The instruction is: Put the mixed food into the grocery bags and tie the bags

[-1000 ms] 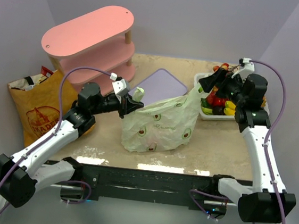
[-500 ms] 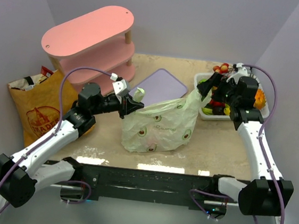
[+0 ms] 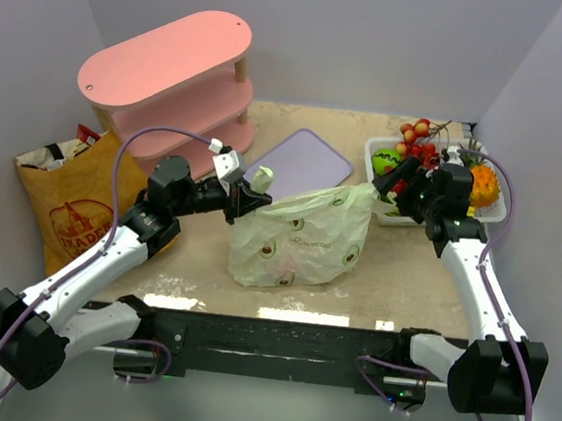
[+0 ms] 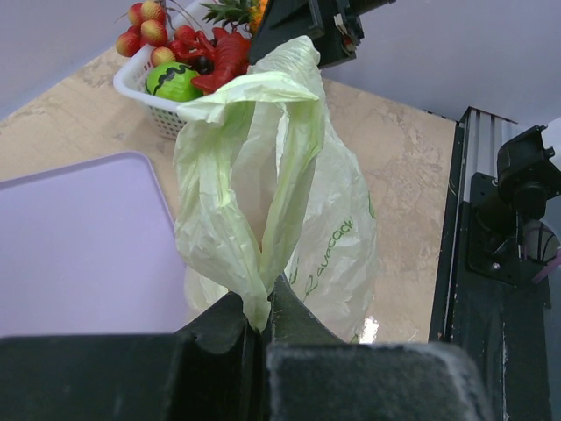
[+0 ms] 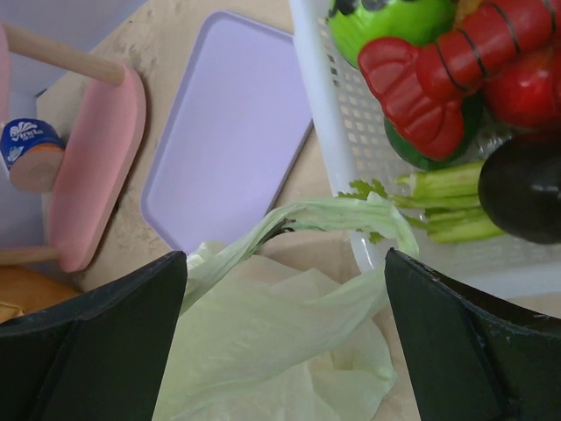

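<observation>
Pale-green bag point(image 3: 298, 238) is sitting mid-tabletop point(image 3: 405, 274), where I am pinching its left handle point(image 4: 219, 228) in my clamped left gripper point(image 4: 259, 316), while its free handle point(image 5: 351, 215) is lying crosswise between the wide-apart fingers of my right gripper point(image 5: 280, 298), the farther one.

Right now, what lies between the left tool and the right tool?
The pale-green plastic bag fills that stretch, one handle pinched in the shut left tool, the other reaching toward the open right tool; the top view shows it.
</observation>
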Robot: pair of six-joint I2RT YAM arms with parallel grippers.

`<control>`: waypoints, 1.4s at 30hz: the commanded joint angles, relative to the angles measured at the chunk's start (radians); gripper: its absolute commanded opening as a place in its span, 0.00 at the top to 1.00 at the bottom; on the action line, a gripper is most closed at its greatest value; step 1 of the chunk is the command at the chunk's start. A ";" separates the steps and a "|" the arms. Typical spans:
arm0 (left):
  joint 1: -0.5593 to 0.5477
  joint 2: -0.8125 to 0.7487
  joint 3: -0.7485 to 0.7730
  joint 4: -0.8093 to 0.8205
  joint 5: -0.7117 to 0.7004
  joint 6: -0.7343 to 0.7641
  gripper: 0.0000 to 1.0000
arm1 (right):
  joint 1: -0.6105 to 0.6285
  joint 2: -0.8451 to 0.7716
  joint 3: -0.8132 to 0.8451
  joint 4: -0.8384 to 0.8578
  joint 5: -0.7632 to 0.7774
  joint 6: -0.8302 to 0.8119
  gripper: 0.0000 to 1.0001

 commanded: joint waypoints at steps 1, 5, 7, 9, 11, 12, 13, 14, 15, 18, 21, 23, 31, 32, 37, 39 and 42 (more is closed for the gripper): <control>-0.009 -0.004 -0.003 0.022 0.012 0.013 1.00 | -0.005 -0.069 -0.036 -0.028 0.059 0.101 0.01; -0.015 0.000 -0.003 0.022 0.014 0.013 1.00 | -0.005 -0.107 -0.026 -0.081 0.092 0.128 0.01; -0.016 0.003 -0.003 0.022 0.014 0.012 1.00 | -0.006 -0.118 -0.008 -0.150 0.116 0.139 0.01; -0.019 0.005 -0.003 0.022 0.014 0.013 1.00 | -0.005 -0.119 0.006 -0.210 0.138 0.145 0.01; -0.019 0.003 -0.003 0.022 0.015 0.013 1.00 | -0.005 -0.127 0.010 -0.242 0.153 0.155 0.01; -0.019 0.003 -0.002 0.022 0.014 0.012 1.00 | -0.005 -0.127 0.010 -0.259 0.151 0.155 0.01; -0.021 0.003 -0.003 0.022 0.015 0.012 1.00 | -0.005 -0.135 0.006 -0.262 0.147 0.162 0.01; -0.021 0.003 -0.003 0.022 0.014 0.013 1.00 | -0.005 -0.139 -0.002 -0.262 0.139 0.171 0.01; -0.019 0.005 -0.003 0.022 0.014 0.012 1.00 | -0.005 -0.146 -0.008 -0.255 0.122 0.178 0.01; -0.024 0.005 -0.003 0.022 0.015 0.012 1.00 | -0.005 -0.162 -0.017 -0.250 0.098 0.208 0.01; -0.027 0.005 -0.003 0.022 0.015 0.012 1.00 | -0.005 -0.172 0.007 -0.284 0.105 0.213 0.01; -0.027 0.003 -0.003 0.022 0.015 0.013 1.00 | -0.005 -0.175 0.040 -0.305 0.105 0.199 0.01; -0.036 -0.003 -0.005 0.022 0.014 0.012 1.00 | -0.005 -0.234 0.194 -0.353 0.204 0.046 0.01; -0.038 -0.004 -0.005 0.022 0.012 0.013 1.00 | -0.005 -0.250 0.199 -0.350 0.193 0.065 0.01; -0.039 -0.014 -0.003 0.018 -0.005 0.013 1.00 | -0.005 -0.333 0.153 -0.402 0.133 0.364 0.01; -0.039 -0.017 -0.003 0.018 -0.005 0.013 1.00 | -0.005 -0.360 0.106 -0.362 0.064 0.447 0.01; -0.041 -0.018 -0.003 0.018 -0.003 0.012 1.00 | -0.005 -0.425 0.011 -0.235 0.055 0.559 0.01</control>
